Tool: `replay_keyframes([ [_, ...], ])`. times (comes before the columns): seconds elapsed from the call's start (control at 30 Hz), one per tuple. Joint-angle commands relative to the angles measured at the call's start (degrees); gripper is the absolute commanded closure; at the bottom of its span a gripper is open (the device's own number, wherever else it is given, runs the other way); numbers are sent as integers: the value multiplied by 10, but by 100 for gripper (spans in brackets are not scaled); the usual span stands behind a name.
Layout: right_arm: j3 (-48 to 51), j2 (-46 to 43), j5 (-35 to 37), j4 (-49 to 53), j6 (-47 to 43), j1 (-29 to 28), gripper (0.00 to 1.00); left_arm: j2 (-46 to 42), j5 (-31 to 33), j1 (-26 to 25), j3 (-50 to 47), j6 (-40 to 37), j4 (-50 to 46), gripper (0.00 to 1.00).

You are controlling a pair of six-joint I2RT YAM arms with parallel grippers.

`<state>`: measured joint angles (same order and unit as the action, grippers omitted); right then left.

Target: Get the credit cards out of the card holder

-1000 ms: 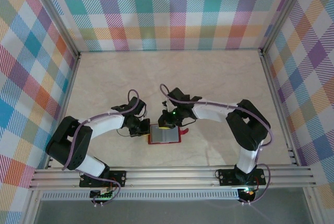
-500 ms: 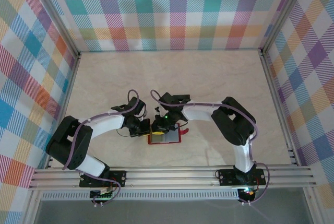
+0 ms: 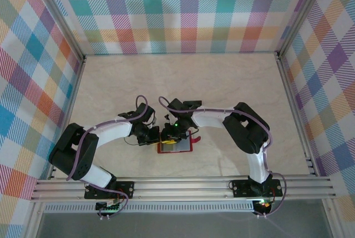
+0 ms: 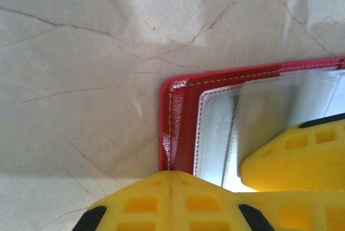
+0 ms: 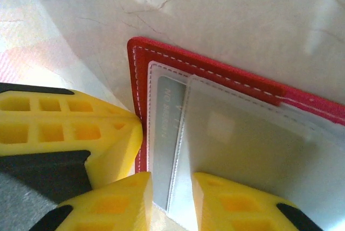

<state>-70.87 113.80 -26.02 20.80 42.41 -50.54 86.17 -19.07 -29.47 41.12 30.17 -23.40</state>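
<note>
Marble-patterned table top (image 3: pixel 233 88) under plaid walls (image 3: pixel 183 10), and your red card holder (image 3: pixel 176 146) lies opened flat near the front edge, between the two arms. Your left gripper (image 4: pixel 170 180) has its yellow fingers pressed together with nothing between them. Its tip bears on the holder's left border, seemingly pinning it down. Your right gripper (image 5: pixel 171 201) stands with its jaws a little apart, straddling the near edge of a clear-fronted pocket (image 5: pixel 237 128). The sheet runs through the gap, and neither pad looks to be touching it. Of the credit cards (image 5: pixel 163 134), the one you can make out is pale with faint print and sits fully tucked behind a stitched pocket. By my reading the task is barely begun: the holder is open and steadied, but nothing is drawn out. What's left for you is to close on a card edge rather than the plastic sleeve, slide it free, and repeat for each card.
</note>
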Motion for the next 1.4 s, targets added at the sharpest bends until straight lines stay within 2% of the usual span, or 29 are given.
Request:
replay_keyframes([
  [0.0,-2,-6,67,93,-22,-7,67,5,1,10,-8,-7,-15,99],
  [0.57,-56,-40,210,234,-41,-31,53,5,-3,10,-10,-5,-10,98],
  [0.97,-58,-36,221,240,-44,-32,45,9,-3,10,-6,-7,-12,98],
  [1.1,-62,-34,222,240,-48,-33,40,11,-4,10,-4,-6,-11,98],
  [1.37,-59,-46,267,264,-42,-32,42,9,-3,10,0,-10,-17,98],
])
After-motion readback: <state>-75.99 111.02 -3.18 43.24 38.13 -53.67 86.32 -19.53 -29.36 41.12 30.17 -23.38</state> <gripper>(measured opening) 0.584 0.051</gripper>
